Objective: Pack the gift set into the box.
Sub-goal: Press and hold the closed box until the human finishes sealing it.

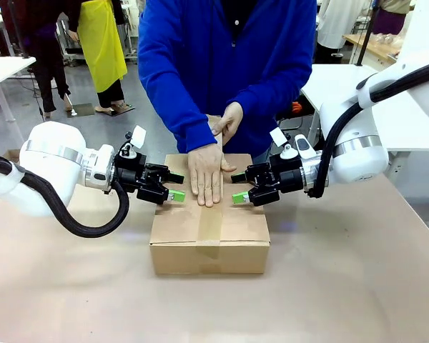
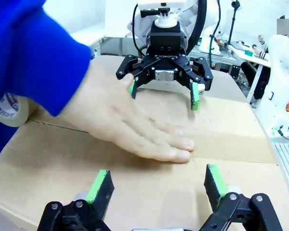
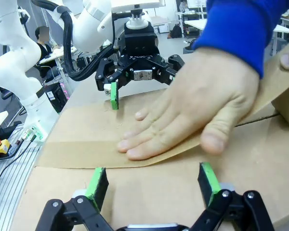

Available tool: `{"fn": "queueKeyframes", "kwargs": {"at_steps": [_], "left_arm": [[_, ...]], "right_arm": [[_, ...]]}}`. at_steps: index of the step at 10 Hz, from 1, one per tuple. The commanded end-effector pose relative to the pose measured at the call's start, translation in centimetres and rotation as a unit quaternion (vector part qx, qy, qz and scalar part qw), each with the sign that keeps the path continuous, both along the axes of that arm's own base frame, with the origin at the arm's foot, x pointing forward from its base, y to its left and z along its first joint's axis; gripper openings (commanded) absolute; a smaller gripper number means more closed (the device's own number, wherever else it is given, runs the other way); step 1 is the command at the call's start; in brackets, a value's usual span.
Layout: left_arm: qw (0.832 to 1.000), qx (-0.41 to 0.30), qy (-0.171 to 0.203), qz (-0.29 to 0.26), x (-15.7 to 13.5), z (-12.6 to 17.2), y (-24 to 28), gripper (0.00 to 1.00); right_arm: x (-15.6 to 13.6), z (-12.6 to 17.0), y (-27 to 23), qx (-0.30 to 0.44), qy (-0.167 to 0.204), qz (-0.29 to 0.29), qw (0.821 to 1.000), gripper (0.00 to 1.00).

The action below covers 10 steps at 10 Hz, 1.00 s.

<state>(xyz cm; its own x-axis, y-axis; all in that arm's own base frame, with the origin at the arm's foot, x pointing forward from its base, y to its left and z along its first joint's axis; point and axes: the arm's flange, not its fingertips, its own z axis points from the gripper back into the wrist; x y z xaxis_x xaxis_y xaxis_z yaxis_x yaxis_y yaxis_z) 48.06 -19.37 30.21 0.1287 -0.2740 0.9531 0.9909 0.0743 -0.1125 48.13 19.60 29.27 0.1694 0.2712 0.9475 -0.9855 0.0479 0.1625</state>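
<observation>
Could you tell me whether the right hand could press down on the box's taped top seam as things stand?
Probably not yet. The right hand is open over the box, with its pads at the top's edge, but the person's hand lies flat along the tape between both robot hands, covering most of the seam.

Person's hand (image 1: pixel 205 175) flat on box (image 1: pixel 209 243) between both, seemingly open, end effectors.

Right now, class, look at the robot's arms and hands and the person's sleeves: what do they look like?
Both arms are glossy white with silver wrist rings and looping black cables. The left hand and right hand are black, two-fingered, with green pads. The person wears long bright blue sleeves.
</observation>
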Motion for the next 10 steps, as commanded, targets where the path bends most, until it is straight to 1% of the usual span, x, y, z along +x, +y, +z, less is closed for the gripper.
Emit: {"fn": "queueKeyframes", "kwargs": {"at_steps": [1, 10], "left_arm": [[1.0, 0.0, -0.001, -0.001, -0.1, -0.21, 0.13, 1.0], [1.0, 0.0, -0.001, -0.001, -0.1, -0.21, 0.13, 1.0]], "right_arm": [[0.03, 0.01, 0.14, 0.002, 0.0, 0.001, 1.0, 1.0], [0.03, 0.01, 0.14, 0.002, 0.0, 0.001, 1.0, 1.0]]}}
